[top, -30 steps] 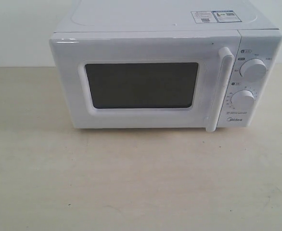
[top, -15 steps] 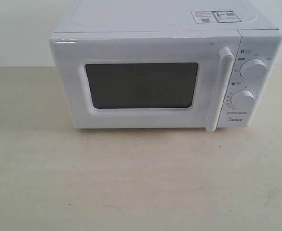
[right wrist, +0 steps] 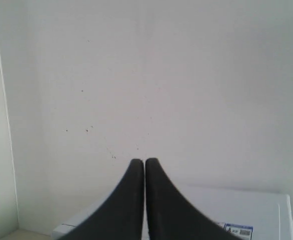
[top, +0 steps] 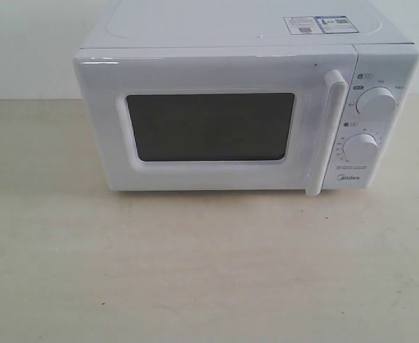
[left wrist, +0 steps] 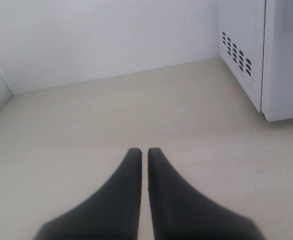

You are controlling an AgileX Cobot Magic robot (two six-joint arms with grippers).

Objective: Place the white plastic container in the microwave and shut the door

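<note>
The glossy white boxy plastic microwave (top: 385, 64) stands on the pale matte wood-grain worktop (top: 195, 271). Its door (top: 209, 71) is shut flush, with a vertical rounded bar handle (top: 324, 132) beside two round knobs (top: 376, 102). Nothing can be made out behind the dark rectangular window (top: 211, 126). The left gripper (left wrist: 144, 152) has smooth black tapered fingers closed together on nothing. The right gripper (right wrist: 144, 162) is likewise closed and empty.

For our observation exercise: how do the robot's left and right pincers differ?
The left pincer hangs low over the table beside the vented side of the microwave; the right pincer sits higher, above the microwave's top, facing the wall. A thin slit shows between the left pincer's jaws; the right pincer's jaws touch. Both are black, shut and empty.
</note>
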